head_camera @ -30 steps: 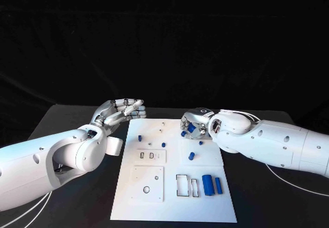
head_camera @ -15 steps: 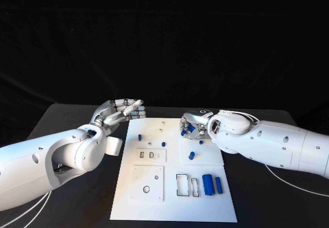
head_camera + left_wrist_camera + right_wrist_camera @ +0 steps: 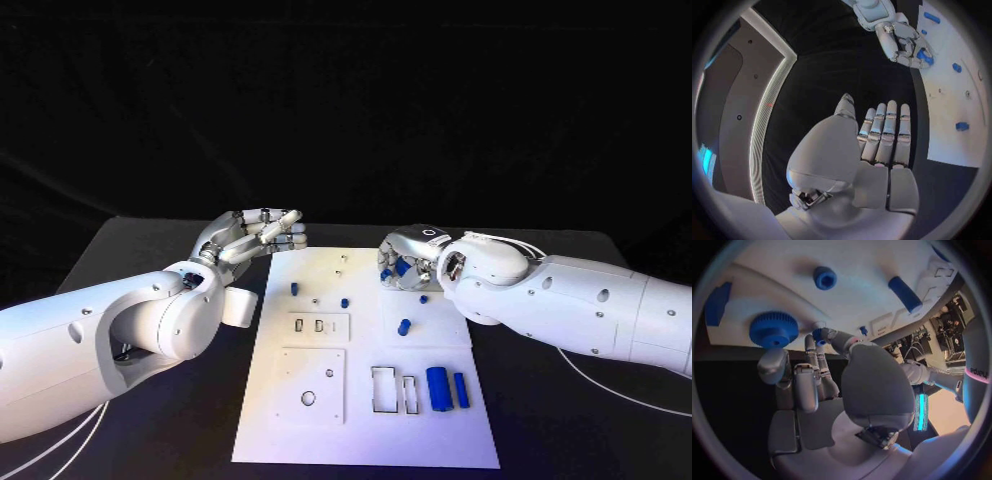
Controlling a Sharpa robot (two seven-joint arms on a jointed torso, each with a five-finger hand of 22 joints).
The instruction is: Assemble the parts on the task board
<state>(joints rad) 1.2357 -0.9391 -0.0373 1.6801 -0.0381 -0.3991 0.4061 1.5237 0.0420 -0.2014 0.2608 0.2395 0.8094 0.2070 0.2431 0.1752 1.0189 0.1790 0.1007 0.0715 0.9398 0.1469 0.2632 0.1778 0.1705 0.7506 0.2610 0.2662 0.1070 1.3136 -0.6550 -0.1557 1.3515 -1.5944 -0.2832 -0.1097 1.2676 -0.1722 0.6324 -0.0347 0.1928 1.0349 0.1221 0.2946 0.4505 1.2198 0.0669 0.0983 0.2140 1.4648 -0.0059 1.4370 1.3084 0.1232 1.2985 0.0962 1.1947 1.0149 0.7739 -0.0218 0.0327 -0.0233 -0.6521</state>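
Note:
The white task board lies in the middle of the black table. My right hand hovers over its far right corner. In the right wrist view its thumb and a finger pinch a small blue part, next to a blue gear on the board. A blue round piece and a blue cylinder lie further along. My left hand is raised beside the board's far left corner, holding nothing, fingers side by side. The left wrist view also shows the right hand.
On the board's near right lie a thick blue cylinder and a blue bar beside rectangular slots. A short blue piece and two small blue pegs sit mid-board. Black table surrounds the board.
My right hand has stayed in place over the board's far corner with the small blue part. The left hand's fingers have kept their pose; the arm stays put.

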